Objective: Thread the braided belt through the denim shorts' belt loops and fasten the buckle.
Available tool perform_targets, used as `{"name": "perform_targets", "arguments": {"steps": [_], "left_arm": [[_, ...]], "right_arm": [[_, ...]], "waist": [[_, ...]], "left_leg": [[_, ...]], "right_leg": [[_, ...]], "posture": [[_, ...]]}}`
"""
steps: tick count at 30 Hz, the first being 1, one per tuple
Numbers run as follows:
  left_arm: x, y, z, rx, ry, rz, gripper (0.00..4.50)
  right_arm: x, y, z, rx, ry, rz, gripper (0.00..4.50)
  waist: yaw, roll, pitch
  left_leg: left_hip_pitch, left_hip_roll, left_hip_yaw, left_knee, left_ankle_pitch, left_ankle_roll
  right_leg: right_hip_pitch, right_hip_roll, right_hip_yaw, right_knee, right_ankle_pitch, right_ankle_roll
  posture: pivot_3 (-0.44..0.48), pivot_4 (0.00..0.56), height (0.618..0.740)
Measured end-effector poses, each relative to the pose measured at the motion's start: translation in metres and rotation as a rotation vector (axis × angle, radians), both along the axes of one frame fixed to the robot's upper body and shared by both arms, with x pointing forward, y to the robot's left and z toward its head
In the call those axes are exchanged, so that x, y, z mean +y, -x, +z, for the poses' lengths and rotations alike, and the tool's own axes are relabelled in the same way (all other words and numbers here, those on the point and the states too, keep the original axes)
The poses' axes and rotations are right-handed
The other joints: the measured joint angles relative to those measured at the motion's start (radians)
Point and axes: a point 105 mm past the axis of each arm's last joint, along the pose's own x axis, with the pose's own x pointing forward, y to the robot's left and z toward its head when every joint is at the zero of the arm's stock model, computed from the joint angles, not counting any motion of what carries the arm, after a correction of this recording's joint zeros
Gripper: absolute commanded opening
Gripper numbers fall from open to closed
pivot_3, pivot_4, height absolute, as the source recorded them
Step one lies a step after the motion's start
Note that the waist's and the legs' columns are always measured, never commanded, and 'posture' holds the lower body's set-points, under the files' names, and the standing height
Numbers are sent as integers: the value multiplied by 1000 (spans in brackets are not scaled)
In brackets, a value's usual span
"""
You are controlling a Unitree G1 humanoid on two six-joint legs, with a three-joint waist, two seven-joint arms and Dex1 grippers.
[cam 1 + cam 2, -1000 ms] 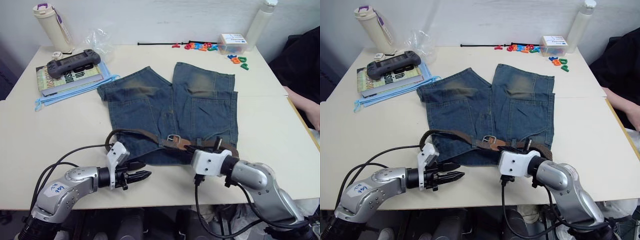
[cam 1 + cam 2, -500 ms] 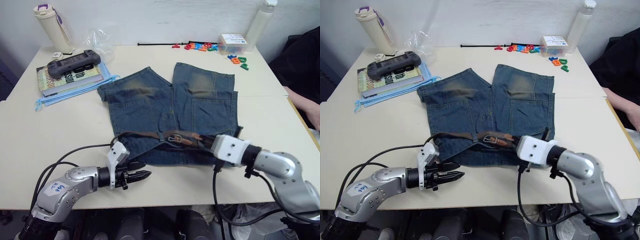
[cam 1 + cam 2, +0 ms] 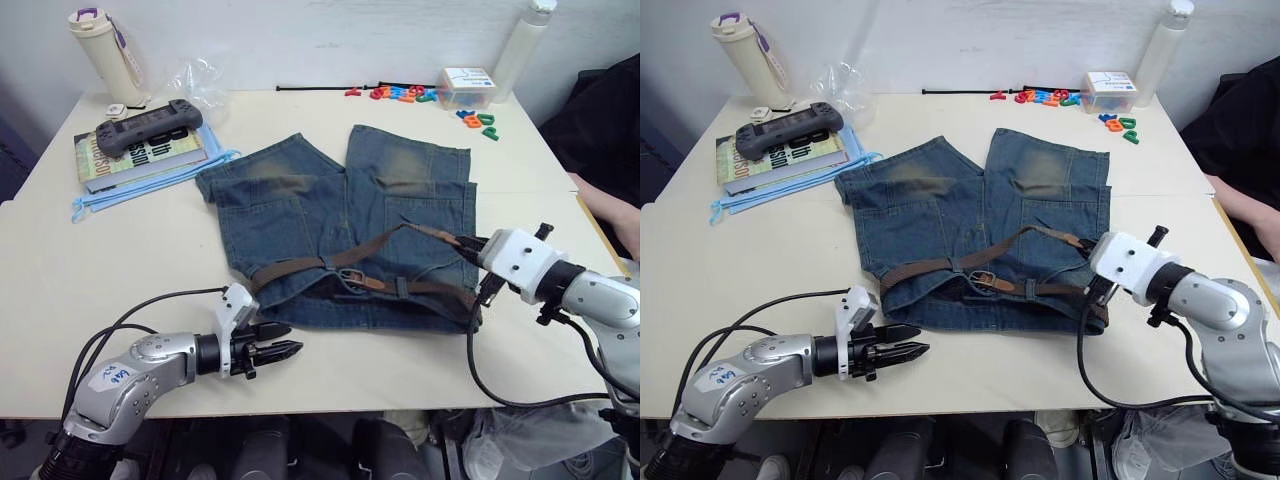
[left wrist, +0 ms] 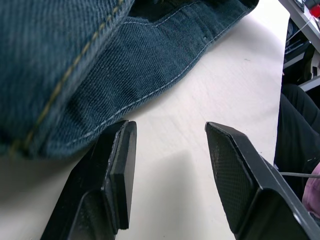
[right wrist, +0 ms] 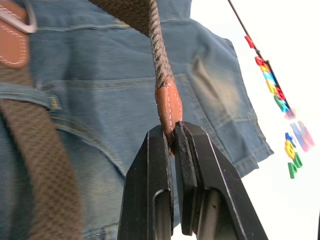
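1. The cream table [image 3: 90, 260] carries everything; the denim shorts [image 3: 350, 215] lie flat at its centre, waistband toward the robot at 6 o'clock and legs pointing to 12 o'clock.
2. The braided belt [image 3: 300, 267] runs along the waistband from the shorts' 7 o'clock corner to the 5 o'clock corner; its free end rises off the denim toward 3 o'clock.
3. The right gripper [image 5: 173, 137], at 3 o'clock of the shorts, has its fingers pressed together on the belt's reddish leather tip, holding that end above the fabric.
4. The left gripper [image 4: 170, 150] rests low over the table at 7 o'clock of the shorts, fingers spread apart and gripping nothing, one finger just beside the denim edge.
5. A stack of books [image 3: 140, 155] with a dark game controller [image 3: 150, 122] on top sits at 10 o'clock.
6. A bottle with a purple cap [image 3: 100, 45] stands at 11 o'clock.
7. The buckle [image 3: 983, 279] lies on the waistband near its middle, joined to a tan leather tab.
8. Coloured toy letters [image 3: 405, 94] are scattered at 1 o'clock.
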Motion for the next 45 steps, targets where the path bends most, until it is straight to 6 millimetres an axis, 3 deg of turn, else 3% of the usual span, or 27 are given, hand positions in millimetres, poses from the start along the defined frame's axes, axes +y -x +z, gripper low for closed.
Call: {"name": "perform_targets", "arguments": {"steps": [3, 6, 12, 15, 21, 23, 25, 27, 29, 32, 35, 39, 45], "left_arm": [[1, 1, -1, 4, -1, 4, 2526], [2, 1, -1, 4, 0, 8, 2526], [7, 2, 5, -17, 1, 30, 2526], [19, 5, 11, -18, 11, 74, 2526], [20, 34, 64, -85, 158, -36, 2526], [19, 42, 83, -111, 212, -80, 3031], [18, 44, 94, -128, 246, -90, 3805], [17, 39, 104, -189, 242, -62, 4474], [21, 23, 110, -294, 188, 27, 4474], [29, -6, 104, -473, -15, 170, 4474], [20, -22, 102, -653, -144, 212, 4474], [-1, -33, 103, -754, -127, 233, 4474], [-24, -43, 106, -785, -67, 237, 4474]], "right_arm": [[-5, -3, 8, -22, -22, -29, 0], [2, -2, 12, -31, -52, -5, 0], [37, 3, 16, -32, -82, 117, 0], [58, 6, 18, -28, -91, 185, 0], [90, 10, 15, -19, -59, 303, 0], [96, 10, 11, -13, -36, 330, 0], [100, 8, 8, -19, 4, 354, 0], [103, 7, 8, -40, 59, 381, 0], [105, 6, 9, -67, 109, 404, 0], [107, 4, 10, -102, 168, 429, 0], [110, 2, 13, -125, 204, 449, 0], [115, 1, 22, -161, 228, 460, 0], [125, 3, 14, -144, 251, 494, 0]], "waist": [[-1, 0, 0], [-2, 0, 0], [-11, 1, 0], [-23, 1, 1], [-20, 0, 3], [-20, 0, 3], [-21, 1, 3], [-21, 1, 3], [-21, 1, 3], [-20, 1, 4], [-20, 0, 4], [-19, 0, 4], [-19, 0, 4]], "left_leg": [[0, 0, 0, 0, 0, 0], [0, 1, 0, 0, 0, 0], [-1, 1, 0, 0, 0, 0], [-3, 1, 0, -1, 0, 0], [-4, 1, 0, -1, 0, 0], [-4, 0, 0, -1, 0, 0], [-4, 0, 0, 0, 0, 0], [-3, 0, 0, 0, 0, 0], [-2, 0, 0, 0, 0, 0], [-3, -1, 1, 0, 0, 0], [-4, -2, 3, 0, 0, 1], [-4, -1, 3, 0, -1, 1], [-4, 0, 2, 2, 0, 3]], "right_leg": [[0, 0, 0, 0, 0, 0], [0, 1, 0, 0, 0, -1], [-1, 1, 0, 0, 0, -1], [-3, 1, 0, 0, 0, -1], [-3, 0, -1, -2, 0, -1], [-2, 0, -2, -3, 0, -1], [-2, 0, -1, -3, 0, -1], [-1, 1, -2, -2, 0, -1], [-1, 1, -2, -2, 0, -1], [-1, 1, -2, -2, 0, 0], [-2, 1, -1, -3, 0, 0], [-2, 1, -1, -3, 1, 1], [-2, 2, -2, -1, 1, 1]], "posture": [[0, 150, 717], [0, 150, 717], [0, 150, 717], [0, 150, 717], [0, 150, 717], [0, 150, 717], [0, 150, 717], [0, 150, 717], [0, 150, 717], [0, 150, 717], [0, 150, 717], [0, 150, 717], [0, 150, 717]]}}
